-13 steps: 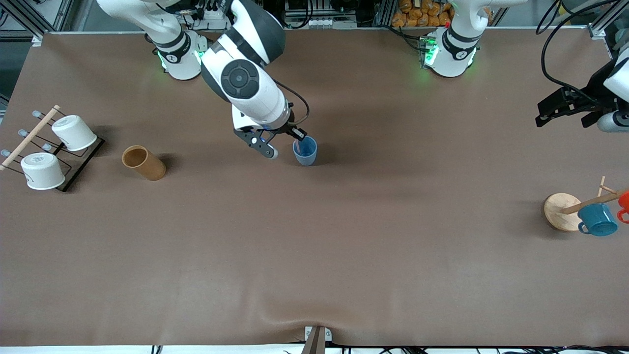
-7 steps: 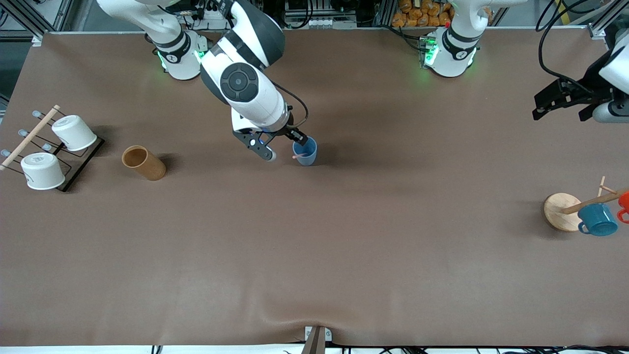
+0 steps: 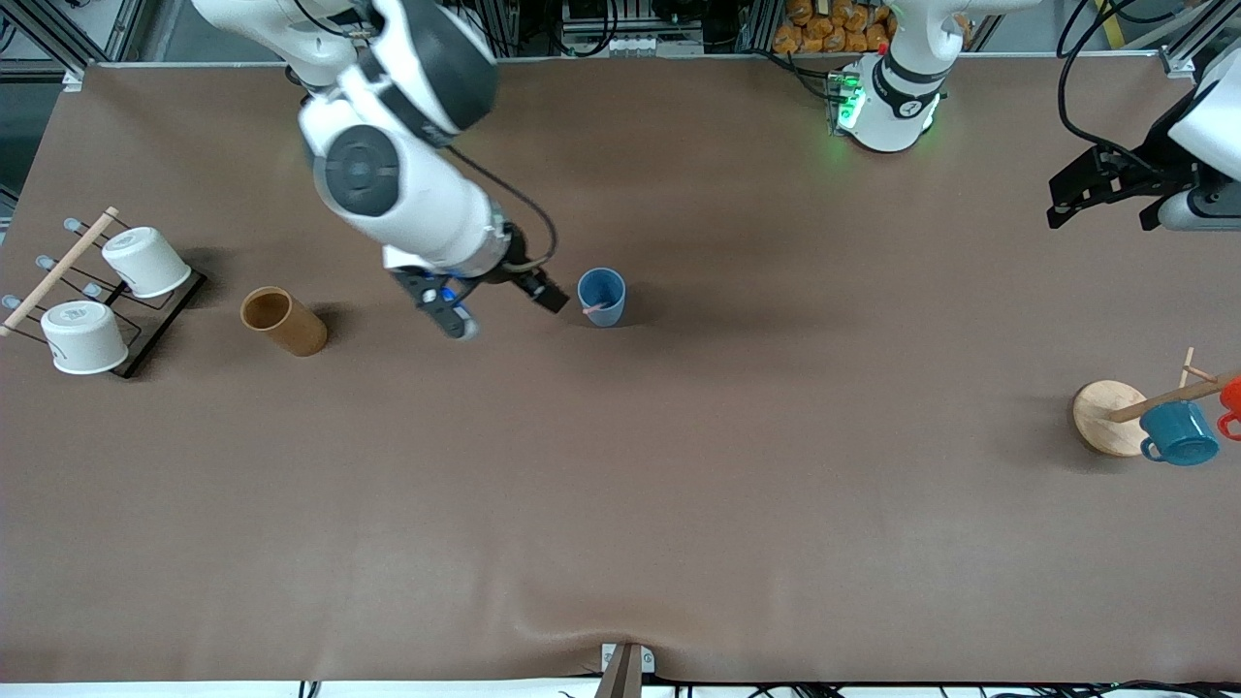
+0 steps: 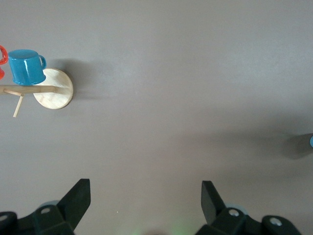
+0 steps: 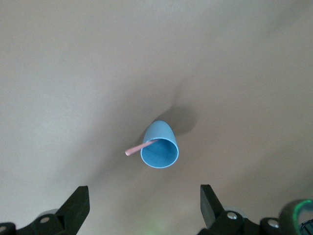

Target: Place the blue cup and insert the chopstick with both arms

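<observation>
right gripper [image 3: 499,302] spread wide, holding nothing, up over the table just beside the blue cup [image 3: 602,296], toward the right arm's end; cup upright mid-table; chopstick [image 5: 139,148] leans in it, tip poking over the rim; left gripper [image 4: 145,198] also wide and empty, waiting over the left arm's end near the mug rack [image 3: 1115,417]; both steps look done; cup likely light, smooth, tippy: take it low around the wall; stick thin, stiff, pinch mid-length.

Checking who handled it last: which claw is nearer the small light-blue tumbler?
Right. The right claw hangs open just beside the small light-blue tumbler; the left claw waits open at the left arm's table end.
</observation>
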